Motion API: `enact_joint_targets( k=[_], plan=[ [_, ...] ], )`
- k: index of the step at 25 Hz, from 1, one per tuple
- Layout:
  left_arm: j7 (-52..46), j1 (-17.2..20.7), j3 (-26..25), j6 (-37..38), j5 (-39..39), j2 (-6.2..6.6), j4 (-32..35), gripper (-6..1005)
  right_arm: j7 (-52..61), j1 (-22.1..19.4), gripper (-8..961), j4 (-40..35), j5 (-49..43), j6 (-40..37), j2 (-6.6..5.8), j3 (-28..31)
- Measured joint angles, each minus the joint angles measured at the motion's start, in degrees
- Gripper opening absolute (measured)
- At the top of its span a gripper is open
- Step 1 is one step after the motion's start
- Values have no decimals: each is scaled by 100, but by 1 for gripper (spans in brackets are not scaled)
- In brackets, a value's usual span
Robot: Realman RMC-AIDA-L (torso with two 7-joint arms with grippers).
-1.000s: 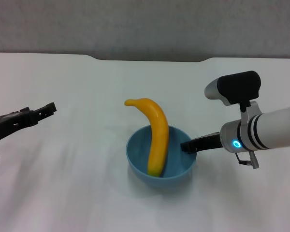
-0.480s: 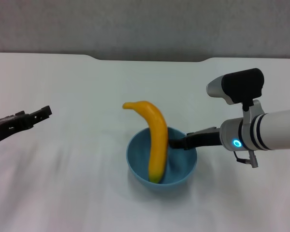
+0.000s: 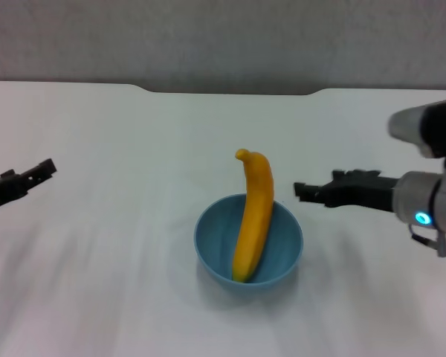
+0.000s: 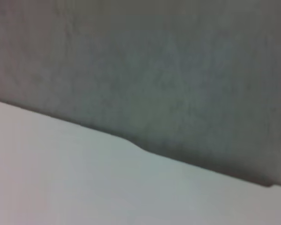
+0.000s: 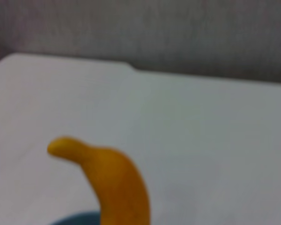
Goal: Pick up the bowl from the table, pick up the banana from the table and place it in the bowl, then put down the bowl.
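Note:
The light blue bowl rests on the white table near the front middle. Inside it the yellow banana stands on end, leaning on the far rim with its stem tip up. My right gripper hovers open just right of the bowl's far rim, clear of it and holding nothing. In the right wrist view the banana fills the near foreground above a sliver of the bowl. My left gripper is open and empty at the far left, well away from the bowl.
The table's far edge has a shallow notch against a grey wall. The left wrist view shows only bare table and that wall. Nothing else stands on the tabletop.
My right gripper has let go of the bowl's rim and drawn back to the right. The banana has swung more upright, its tip moving right. The left arm has retreated further left.

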Motion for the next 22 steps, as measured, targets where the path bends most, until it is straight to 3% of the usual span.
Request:
enact_joint_targets(
  k=[2,9,15,22],
  plan=[
    [497,106,-28,-22,-528,-4,32,895,-298,-291,897,308,20,-148,8,57],
    [2618,181,-1,-263,-2372,-18,754,895,-1283,-800,886,606,696,-855,27,-92],
    [5143,-9,12,-1225,-4409,-25,2169,895,-2978,-1003,883,297,2027,-1328,30,-98],
    [7039,-481,16,-2026,-5614,-46,3649,895,-5231,-984,884,-435,3793,-1698,48,-243]
  ],
)
